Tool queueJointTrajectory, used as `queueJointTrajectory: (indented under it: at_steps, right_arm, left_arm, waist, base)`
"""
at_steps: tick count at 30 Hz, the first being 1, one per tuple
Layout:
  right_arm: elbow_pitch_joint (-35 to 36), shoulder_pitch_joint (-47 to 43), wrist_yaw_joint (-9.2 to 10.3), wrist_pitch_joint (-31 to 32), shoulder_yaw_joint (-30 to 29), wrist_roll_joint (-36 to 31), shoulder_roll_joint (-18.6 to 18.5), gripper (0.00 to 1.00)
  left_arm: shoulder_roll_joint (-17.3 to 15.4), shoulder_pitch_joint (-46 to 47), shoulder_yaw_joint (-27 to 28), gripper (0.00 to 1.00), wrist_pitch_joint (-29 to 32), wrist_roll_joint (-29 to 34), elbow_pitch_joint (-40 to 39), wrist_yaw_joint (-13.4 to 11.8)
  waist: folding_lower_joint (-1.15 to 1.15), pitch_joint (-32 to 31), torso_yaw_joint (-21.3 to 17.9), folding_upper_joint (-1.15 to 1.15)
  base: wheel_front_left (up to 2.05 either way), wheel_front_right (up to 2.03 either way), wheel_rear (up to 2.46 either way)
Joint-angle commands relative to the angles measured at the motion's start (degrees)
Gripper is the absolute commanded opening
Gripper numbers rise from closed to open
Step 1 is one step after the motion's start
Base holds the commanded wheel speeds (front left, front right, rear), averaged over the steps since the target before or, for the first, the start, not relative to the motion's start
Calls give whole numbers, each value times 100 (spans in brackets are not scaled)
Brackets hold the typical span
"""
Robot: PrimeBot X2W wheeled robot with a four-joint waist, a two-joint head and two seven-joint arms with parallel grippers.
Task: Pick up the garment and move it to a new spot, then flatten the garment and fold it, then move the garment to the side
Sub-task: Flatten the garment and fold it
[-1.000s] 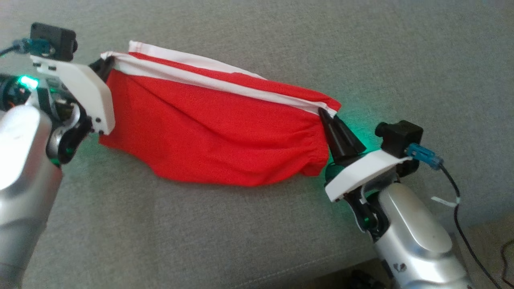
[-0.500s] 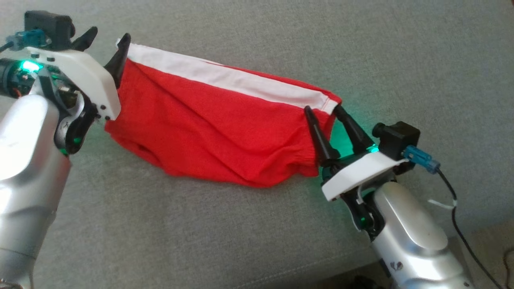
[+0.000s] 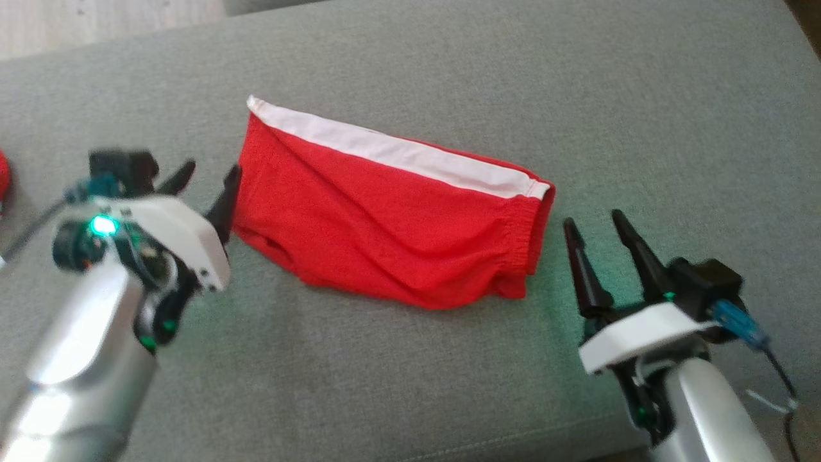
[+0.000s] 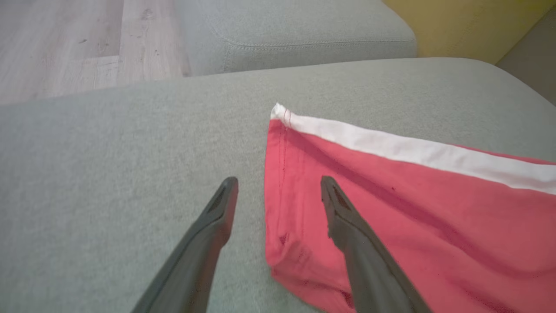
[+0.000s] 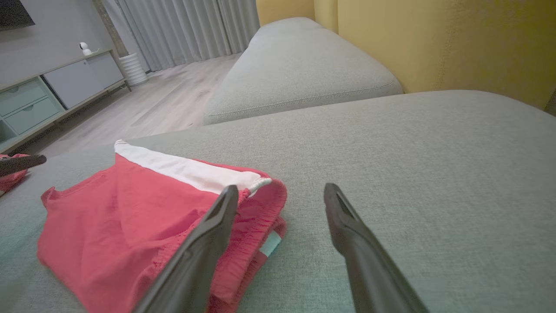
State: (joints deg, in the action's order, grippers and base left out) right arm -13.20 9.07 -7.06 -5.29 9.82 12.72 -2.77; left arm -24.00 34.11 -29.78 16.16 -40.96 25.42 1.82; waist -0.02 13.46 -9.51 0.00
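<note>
garment: garment [image 3: 385, 237] is lying on the cushion [image 3: 449, 64], mid-scene, between the two grippers; red, long side running left to right, creases showing across the top layer.
band: white band [image 3: 397, 151] is running along the garment's far edge, from left corner to right end.
hem: gathered elastic hem [image 3: 529, 237] is sitting at the garment's right end; in the right wrist view layers are stacking there, with a pale tag [image 5: 270, 244] peeking out between them.
left gripper: left gripper [image 3: 211, 169] is sitting at the garment's left end, jaws spread wide, gripping nothing.
left fingers: in the left wrist view one finger [image 4: 345, 226] is hanging over the garment's left edge, the other over bare cushion; contact with cloth unclear.
right gripper: right gripper [image 3: 594, 219] is sitting right of the garment on the near side, jaws spread wide, holding nothing; bare cushion is showing between its fingertips and the hem.
second cushion: second cushion [image 5: 299, 65] is lying past the first one, on the far side.
backrest: yellow backrest [image 5: 434, 43] is rising behind both cushions.
floor: pale wood floor [image 3: 96, 25] is showing at far left.
red thing: another red thing [image 3: 2, 179] is showing at the left edge, cut off; cannot tell what it is.
cable: dark cable [image 3: 779, 378] is trailing off the right wrist.
</note>
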Motion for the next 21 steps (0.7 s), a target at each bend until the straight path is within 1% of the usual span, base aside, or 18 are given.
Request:
queueJointTrajectory:
  at_steps: [1,4,5,6,8,13,17,21]
  right_arm:
    - [464,-102,-43,110,7,-108,-11,100]
    - [959,-325,-43,319,-100,-197,-10,100]
    - [959,-325,-43,319,-100,-197,-10,100]
    - [1235,-427,-43,435,-133,-229,-10,100]
    - [1449,-501,-43,524,-158,-244,-10,100]
    - [1703,-581,-43,642,-184,-260,-10,100]
    - [1818,-628,-43,697,-189,-247,-10,100]
    - [1869,-652,-43,723,-162,-232,-10,100]
  left_arm:
    - [-93,61,259,100,-125,-49,-208,-151]
    - [25,-136,305,100,-295,-18,-147,-454]
    - [25,-136,305,100,-295,-18,-147,-454]
    - [135,-203,340,100,-418,-9,-66,-628]
    - [250,-244,346,100,-499,-21,31,-727]
    - [378,-254,322,100,-581,-21,264,-807]
    - [410,-199,298,100,-622,0,449,-828]
    - [467,-194,189,100,-488,-58,529,-667]
  waist:
    - [2,-54,71,0]
    - [2,11,84,0]
    - [2,11,84,0]
    - [2,80,80,0]
    - [2,150,71,0]
    - [2,244,51,0]
    - [2,278,47,0]
    - [2,278,49,0]
  base:
    - [0,0,0]
    - [0,0,0]
    - [0,0,0]
    - [0,0,0]
    - [0,0,0]
    - [0,0,0]
    - [0,0,0]
    - [0,0,0]
